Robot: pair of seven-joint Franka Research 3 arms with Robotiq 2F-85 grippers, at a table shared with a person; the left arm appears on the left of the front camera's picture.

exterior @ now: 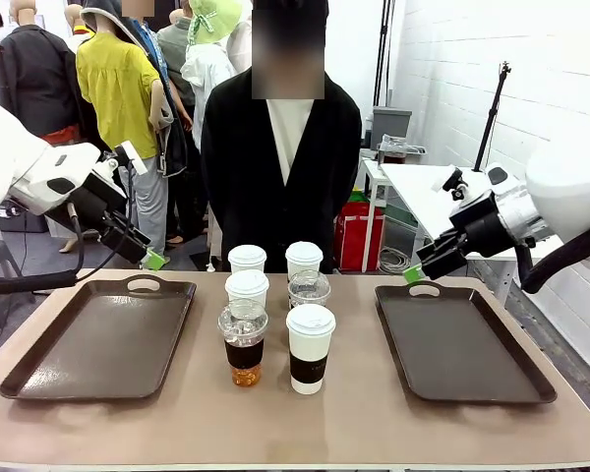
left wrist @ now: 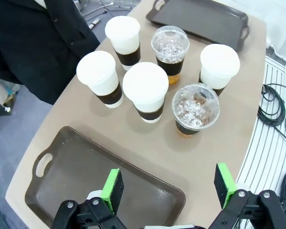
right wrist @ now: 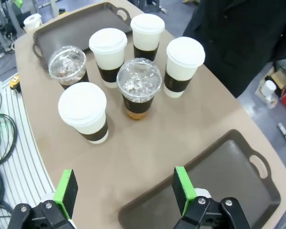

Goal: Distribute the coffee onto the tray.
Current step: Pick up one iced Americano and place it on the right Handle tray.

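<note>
Coffee: I see it clustered mid-worktop (exterior: 275, 423), between the trays, none loaded yet.
Paper cups (exterior: 310, 346): four, white-lidded, brown-banded.
Dome cups (exterior: 243, 339): two, clear, amber drink over ice.
Trays: two, left tray (exterior: 98, 339) and right tray (exterior: 462, 344), set, I judge, so each arm serves its own.
Left pincer (exterior: 149, 258): spread wide, empty, above the left tray's far edge.
Right pincer (exterior: 415, 275): spread wide, empty, by the right tray's handle.

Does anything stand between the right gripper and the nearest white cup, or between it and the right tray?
Nothing visible. The right gripper is open; bare table separates the front white cup from the right tray.
</note>
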